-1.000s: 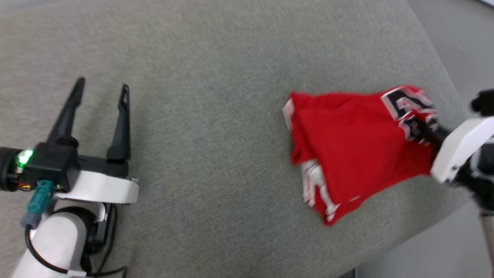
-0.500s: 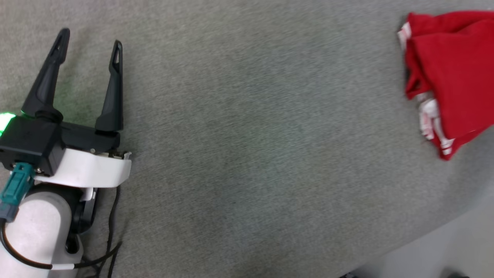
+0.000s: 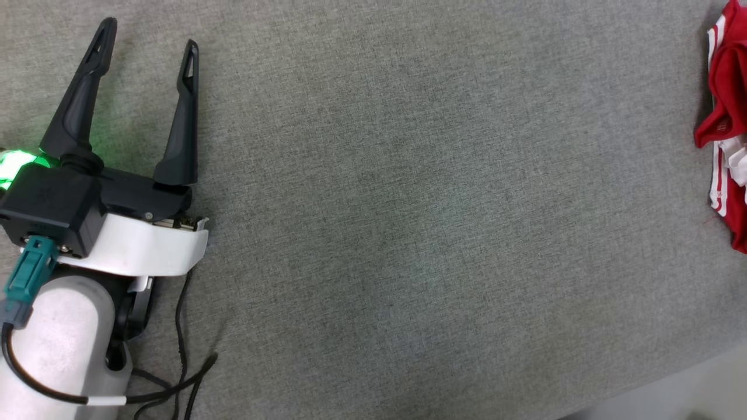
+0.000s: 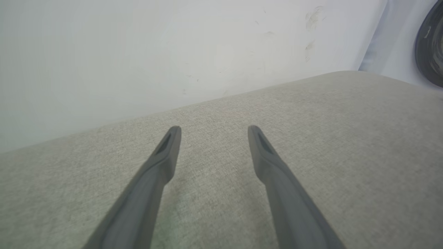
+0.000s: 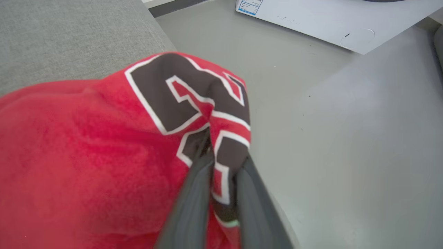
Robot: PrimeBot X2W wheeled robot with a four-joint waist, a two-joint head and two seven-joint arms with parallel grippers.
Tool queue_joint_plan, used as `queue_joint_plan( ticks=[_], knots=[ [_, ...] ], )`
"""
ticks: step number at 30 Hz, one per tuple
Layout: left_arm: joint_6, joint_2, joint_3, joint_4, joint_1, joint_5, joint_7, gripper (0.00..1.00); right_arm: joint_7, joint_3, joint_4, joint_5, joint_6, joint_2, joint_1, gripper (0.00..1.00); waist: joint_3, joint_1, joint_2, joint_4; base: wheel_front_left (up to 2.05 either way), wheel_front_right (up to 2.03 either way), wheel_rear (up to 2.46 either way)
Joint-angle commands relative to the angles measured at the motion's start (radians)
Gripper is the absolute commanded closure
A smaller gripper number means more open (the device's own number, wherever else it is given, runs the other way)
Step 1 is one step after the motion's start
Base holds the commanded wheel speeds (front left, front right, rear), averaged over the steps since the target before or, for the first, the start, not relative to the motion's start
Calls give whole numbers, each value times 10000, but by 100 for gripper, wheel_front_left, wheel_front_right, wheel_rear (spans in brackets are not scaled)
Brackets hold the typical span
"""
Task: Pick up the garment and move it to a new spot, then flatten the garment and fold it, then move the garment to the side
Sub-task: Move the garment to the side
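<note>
Right wrist view: clamping garment (image 5: 86, 155) at dark number (image 5: 162, 86) with right gripper (image 5: 225, 162). Head view: garment cropped at edge, left gripper (image 3: 149, 34) spread wide above cushion (image 3: 408, 204).

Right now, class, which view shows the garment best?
Right wrist view: the garment looms large, number plain, pinched by the right gripper. The head view catches its edge at the right border; the left wrist view faces cushion.

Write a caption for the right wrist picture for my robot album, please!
The right pincer pinches the red garment by its dark number, at the edge of the grey cushion.
</note>
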Motion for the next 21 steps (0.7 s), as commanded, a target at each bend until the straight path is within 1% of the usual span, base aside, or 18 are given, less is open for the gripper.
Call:
queue_joint_plan(
  ticks=[1, 5, 8, 9, 12, 16, 18, 19, 20, 21],
  knots=[
    [46, -40, -21, 118, -34, -12, -68, 0, -256, 24, 95, -91, -12, 14, -186, 0, -107, -1, 0, -6, 0, 0, 0],
    [63, -112, -50, 286, 100, -105, -184, 0, -820, 99, 308, -213, -12, 26, -192, 0, -383, -1, 0, -2, 0, 0, 0],
    [85, -259, -129, 522, 241, -207, -372, 0, -1690, 136, 433, -439, -12, -127, -82, 0, -801, -1, 0, 87, 0, 0, 0],
    [103, -412, -187, 768, 327, -286, -563, 0, -2273, 152, 530, -528, -12, -174, 65, 0, -1151, -1, 0, 192, 0, 0, 0],
    [210, -638, -235, 1116, 548, -428, -826, 0, -3057, 382, 554, -678, -12, -261, 349, 0, -1710, -1, 0, 391, 0, 0, 0],
    [365, -966, -259, 1702, 1062, -656, -1180, 0, -4118, 688, 411, -760, -12, 24, 807, 0, -2539, -1, 0, 707, 0, 0, 0],
    [415, -1110, -263, 1955, 1282, -792, -1335, 0, -4502, 822, 309, -783, -12, 206, 1116, 0, -2905, -1, 0, 862, 0, 0, 0],
    [415, -1110, -263, 1955, 1282, -792, -1335, 0, -4502, 822, 309, -783, -12, 206, 1116, 0, -2905, -1, 0, 862, 0, 0, 0],
    [474, -1220, -267, 2215, 1535, -900, -1468, 0, -4823, 934, 146, -777, -12, 414, 1443, 0, -3248, -1, 0, 1036, 0, 0, 0],
    [474, -1220, -267, 2215, 1535, -900, -1468, 0, -4823, 934, 146, -777, -12, 414, 1443, 0, -3248, -1, 0, 1036, 0, 0, 0]
  ],
)
